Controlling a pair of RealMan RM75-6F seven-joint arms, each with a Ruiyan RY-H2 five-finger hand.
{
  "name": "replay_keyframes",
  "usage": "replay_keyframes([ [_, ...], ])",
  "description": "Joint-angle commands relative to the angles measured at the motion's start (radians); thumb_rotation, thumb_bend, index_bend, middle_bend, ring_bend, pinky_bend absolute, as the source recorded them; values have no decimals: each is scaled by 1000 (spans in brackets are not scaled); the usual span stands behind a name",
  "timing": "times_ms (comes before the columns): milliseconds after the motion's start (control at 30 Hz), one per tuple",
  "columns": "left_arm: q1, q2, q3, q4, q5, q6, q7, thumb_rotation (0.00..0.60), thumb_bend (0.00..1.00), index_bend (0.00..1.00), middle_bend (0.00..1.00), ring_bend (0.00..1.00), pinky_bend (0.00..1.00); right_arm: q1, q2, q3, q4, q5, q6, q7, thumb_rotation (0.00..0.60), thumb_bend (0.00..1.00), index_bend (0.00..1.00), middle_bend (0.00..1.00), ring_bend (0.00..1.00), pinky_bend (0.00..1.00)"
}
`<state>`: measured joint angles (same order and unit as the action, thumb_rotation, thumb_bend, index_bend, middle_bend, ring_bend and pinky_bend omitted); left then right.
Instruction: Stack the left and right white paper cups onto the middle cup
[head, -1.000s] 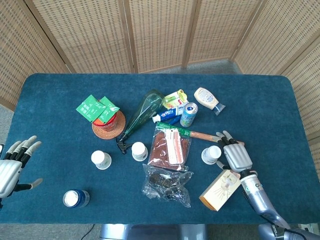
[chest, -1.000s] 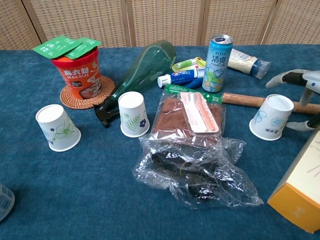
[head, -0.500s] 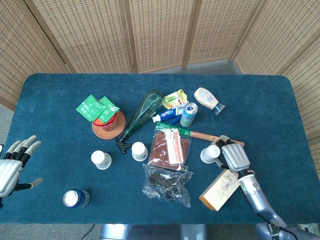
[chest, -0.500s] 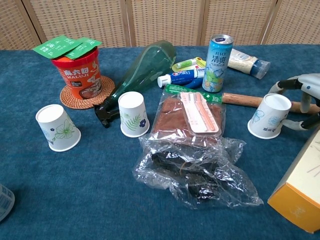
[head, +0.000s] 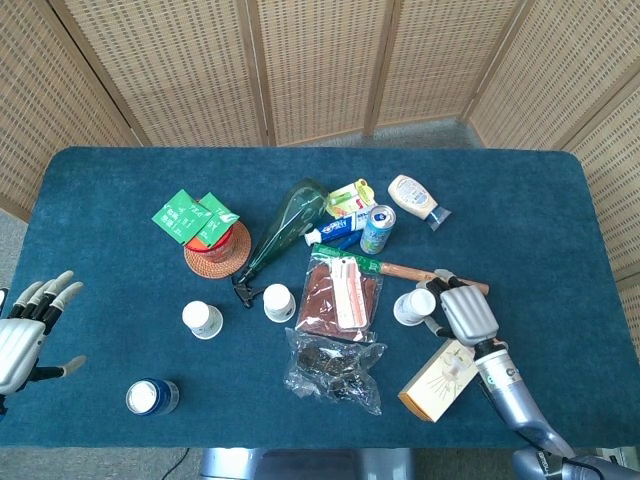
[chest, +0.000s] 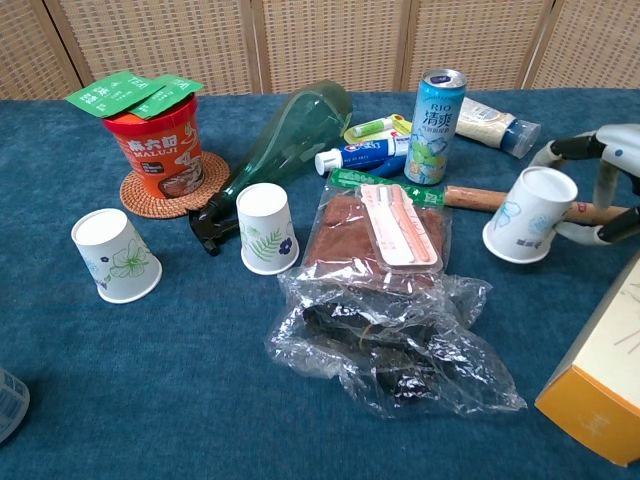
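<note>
Drink can, green bottle, noodle tub, rolling pin

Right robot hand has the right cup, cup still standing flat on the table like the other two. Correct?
Not quite. The right robot hand does hold the right cup, but the cup is tilted, not flat; the chest view shows it. The left cup and middle cup do stand flat.

It looked like a staged test room rather than a home: a tabletop covered in blue cloth was fenced by woven folding screens, with unrelated goods such as a drink can, noodle tub and rolling pin scattered about.
</note>
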<state>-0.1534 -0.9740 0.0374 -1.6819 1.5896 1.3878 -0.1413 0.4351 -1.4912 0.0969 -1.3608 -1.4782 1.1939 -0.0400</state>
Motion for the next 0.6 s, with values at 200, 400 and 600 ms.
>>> replay_keyframes([
  [200, 1, 3, 1, 0, 4, 3, -8, 600, 211, 40, 0, 0, 53, 28, 34, 33, -108, -1, 4, -44, 600, 366, 357, 372, 196, 526],
  [400, -1, 5, 1, 1, 5, 1, -17, 600, 213, 40, 0, 0, 53, 66, 44, 63, -200, 6, -16, -108, 600, 365, 357, 371, 196, 526],
  [600, -3, 7, 2, 3, 5, -3, -27, 600, 212, 40, 0, 0, 53, 121, 28, 107, -291, 49, -61, -175, 600, 366, 354, 371, 196, 527],
])
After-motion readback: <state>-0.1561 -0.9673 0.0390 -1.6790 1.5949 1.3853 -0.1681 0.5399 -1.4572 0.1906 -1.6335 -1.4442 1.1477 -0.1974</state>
